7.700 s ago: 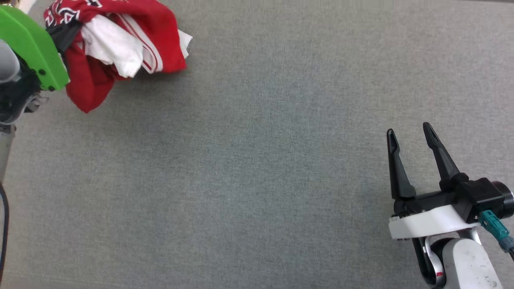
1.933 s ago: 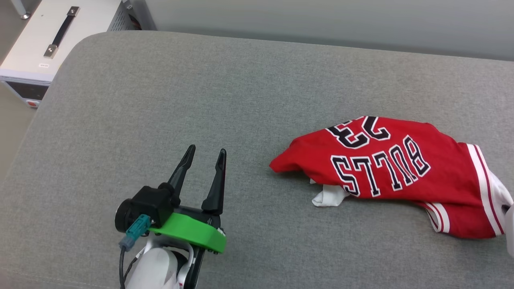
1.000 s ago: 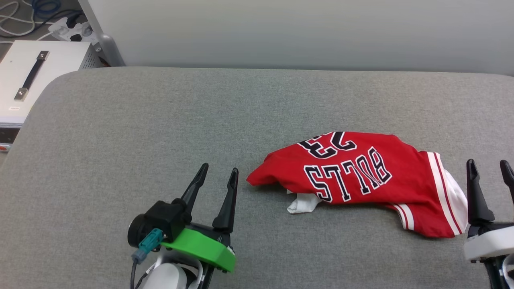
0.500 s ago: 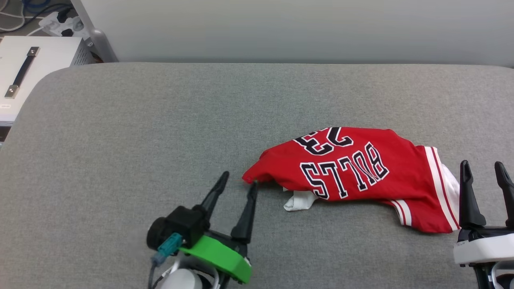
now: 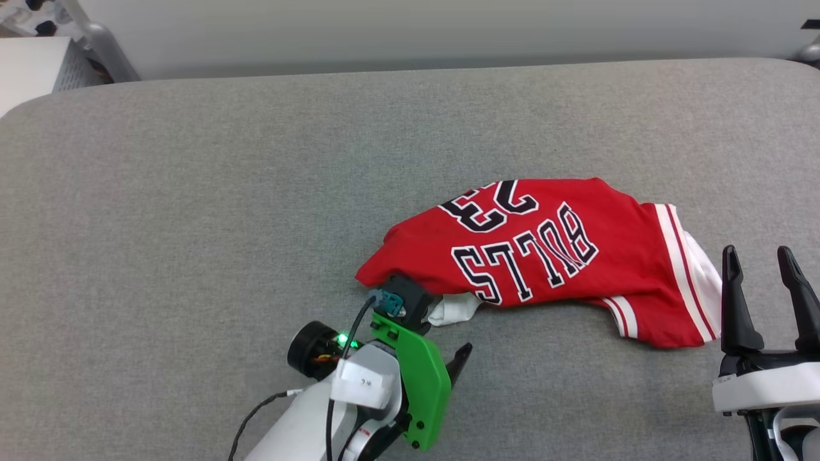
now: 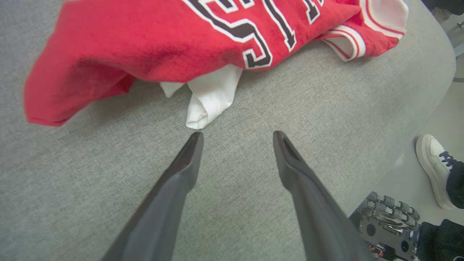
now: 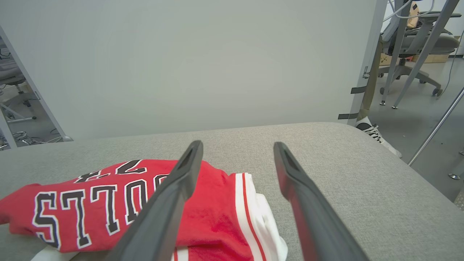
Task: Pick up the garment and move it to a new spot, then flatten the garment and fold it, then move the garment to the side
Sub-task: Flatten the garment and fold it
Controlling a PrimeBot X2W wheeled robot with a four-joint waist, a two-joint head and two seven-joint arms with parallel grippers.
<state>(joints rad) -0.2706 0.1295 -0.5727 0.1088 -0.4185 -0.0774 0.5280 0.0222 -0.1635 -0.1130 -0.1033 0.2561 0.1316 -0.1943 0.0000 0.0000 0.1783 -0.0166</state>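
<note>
The garment [image 5: 532,256] lies crumpled on the grey table, a red shirt with upside-down black "BULLS 23" lettering facing up. Its striped white sleeve end points right. A folded white sleeve piece [image 5: 451,310] pokes out under its near left edge. My left gripper [image 6: 237,136] is tipped down at the table, open and empty, fingertips just short of that white piece [image 6: 208,98]. In the head view one of its fingers [image 5: 462,358] shows beside the green wrist plate. My right gripper [image 5: 757,256] stands open and empty just right of the sleeve end, and the garment [image 7: 108,210] lies below its fingers.
The grey padded table [image 5: 192,224] stretches wide to the left and behind the garment. A white box [image 5: 25,70] stands off its far left corner, with a pale wall behind. A person's shoe [image 6: 431,166] is on the floor past the near table edge. Chair and stand legs [image 7: 417,40] are at the right.
My left arm has swung right and tipped its fingers down at the white sleeve piece, now open. The head camera has shifted too. The right gripper keeps its place beside the sleeve end.
</note>
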